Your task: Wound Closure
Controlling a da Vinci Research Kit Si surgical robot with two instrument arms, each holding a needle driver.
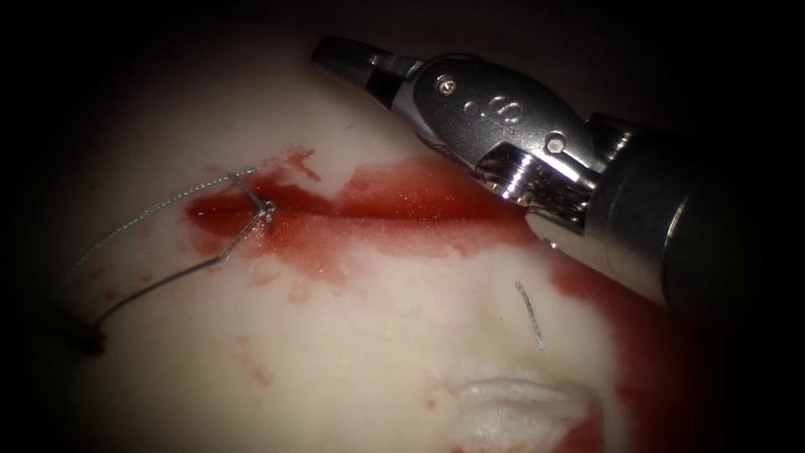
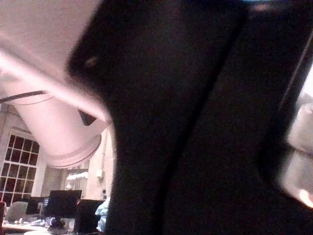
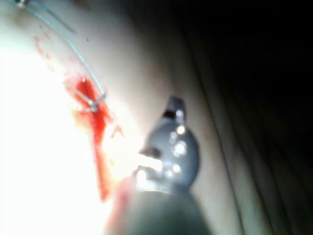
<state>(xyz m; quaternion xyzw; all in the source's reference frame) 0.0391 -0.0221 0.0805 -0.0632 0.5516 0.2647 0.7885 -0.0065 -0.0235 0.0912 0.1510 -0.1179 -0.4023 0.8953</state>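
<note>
Tissue [image 1: 352, 335], pale pork belly, lies under your tools with a dark red cut [image 1: 251, 210] running sideways across it at about ten o'clock from the centre of the endoscope view. Red fluid [image 1: 402, 197] spreads from the cut toward three o'clock. A knot [image 1: 268, 205] of thread [image 1: 151, 289] sits on the cut; two strands leave it toward eight and nine o'clock, and the lower one ends at a small dark thing [image 1: 88, 340] that you cannot identify from here. A short cut end of thread [image 1: 530, 315] lies loose on the tissue at five o'clock from the centre, apart from the knot. Your right tool [image 1: 348, 57] comes in from three o'clock, its tip at twelve o'clock above the cut. Its jaws look pressed together with nothing between them, clear of the thread. In the right wrist view the same tool [image 3: 174, 105] hangs near the knot [image 3: 93, 104].
</note>
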